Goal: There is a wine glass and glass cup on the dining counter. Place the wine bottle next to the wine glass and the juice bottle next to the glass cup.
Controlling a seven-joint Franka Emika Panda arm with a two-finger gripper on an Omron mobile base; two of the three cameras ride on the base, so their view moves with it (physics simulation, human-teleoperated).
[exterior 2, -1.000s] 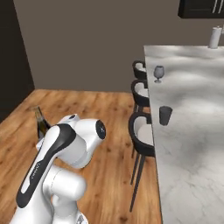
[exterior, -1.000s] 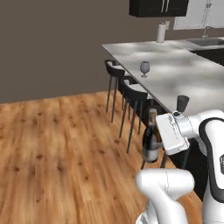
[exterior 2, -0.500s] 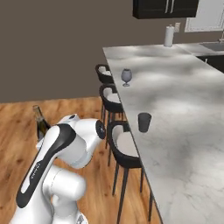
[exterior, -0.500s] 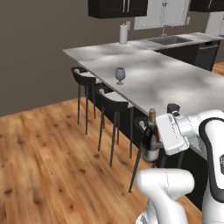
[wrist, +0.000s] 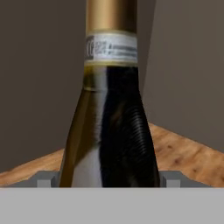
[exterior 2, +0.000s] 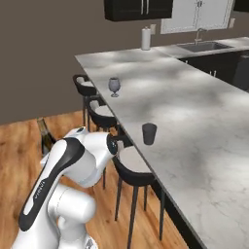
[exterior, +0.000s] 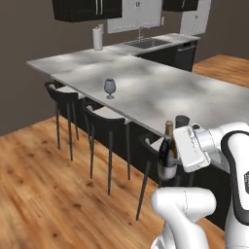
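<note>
My gripper (exterior: 171,164) is shut on the wine bottle (exterior: 167,153), a slim dark bottle held upright beside the arm, off the near edge of the dining counter (exterior: 160,99). The same bottle (exterior 2: 45,137) peeks out left of the arm, and up close the wine bottle (wrist: 110,127) shows a gold neck with a pale band. The wine glass (exterior: 110,88) stands near the counter's stool-side edge, also wine glass (exterior 2: 114,86). The glass cup (exterior 2: 149,133), a dark tumbler, stands nearer along that edge; its top (exterior: 182,120) shows behind the hand. The juice bottle is out of view.
Dark stools (exterior: 104,126) line the counter's near side over a wooden floor (exterior: 44,194). A white paper towel roll (exterior: 97,39) stands at the far end, with a sink (exterior: 146,43) and dark cabinets behind.
The whole scene has shifted as the base drove and turned along the counter; glass and cup now sit further left in view. The bottle stays held in the gripper, same pose beside the arm.
</note>
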